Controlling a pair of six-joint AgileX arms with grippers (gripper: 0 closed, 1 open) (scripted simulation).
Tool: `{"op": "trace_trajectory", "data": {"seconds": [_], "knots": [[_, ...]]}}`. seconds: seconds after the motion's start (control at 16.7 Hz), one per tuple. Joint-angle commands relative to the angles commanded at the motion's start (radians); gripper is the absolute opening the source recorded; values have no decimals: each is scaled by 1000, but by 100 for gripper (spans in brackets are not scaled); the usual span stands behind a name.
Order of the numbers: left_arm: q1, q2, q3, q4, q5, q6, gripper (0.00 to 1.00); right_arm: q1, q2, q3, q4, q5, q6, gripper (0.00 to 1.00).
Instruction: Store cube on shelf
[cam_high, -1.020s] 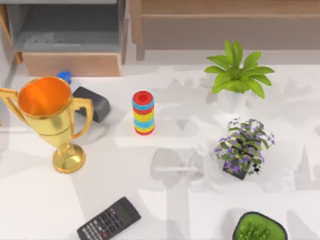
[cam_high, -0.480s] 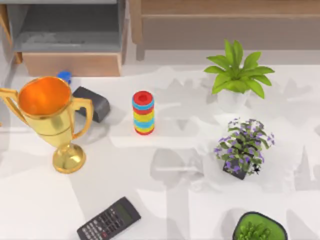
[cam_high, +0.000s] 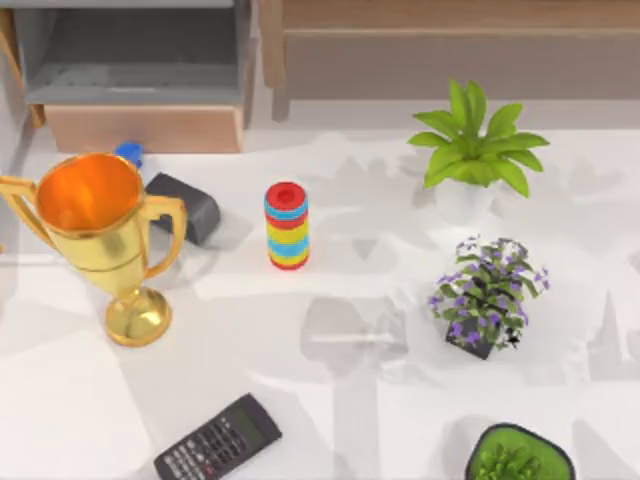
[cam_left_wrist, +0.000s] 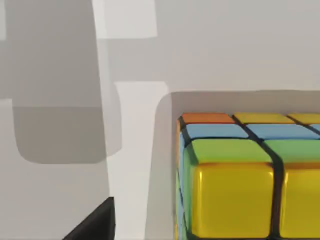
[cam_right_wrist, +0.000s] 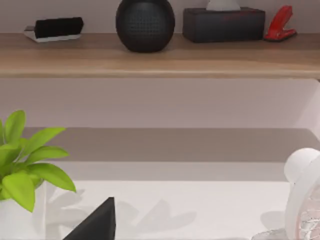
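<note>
- One cube (cam_left_wrist: 250, 180)
- One shelf (cam_right_wrist: 160, 57)
- Three plants (cam_high: 472, 150) (cam_high: 487, 295) (cam_high: 518, 457)
- One trophy (cam_high: 95, 235)
- One ring stack (cam_high: 287, 226)
- One calculator (cam_high: 218, 439)

Barely anything stirring here: the only movement is in the light. The soft grey shadows on the table (cam_high: 60, 400), left of the calculator (cam_high: 218, 440) and below the foot of the trophy (cam_high: 95, 225), have drifted and paled a touch. Inside the grey compartment (cam_high: 140, 60), the pale patch on its floor has thinned to a faint streak and slid rightwards.
</note>
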Motion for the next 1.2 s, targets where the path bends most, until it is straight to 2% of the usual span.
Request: {"op": "trace_trajectory", "data": {"seconds": [0.24,1.02,1.2], "knots": [[0,1,1,0,0,0,100,0,0,0,0,0,0,100],[0,1,1,0,0,0,2,0,0,0,0,0,0,100],[0,1,1,0,0,0,0,0,0,0,0,0,0,100]]}}
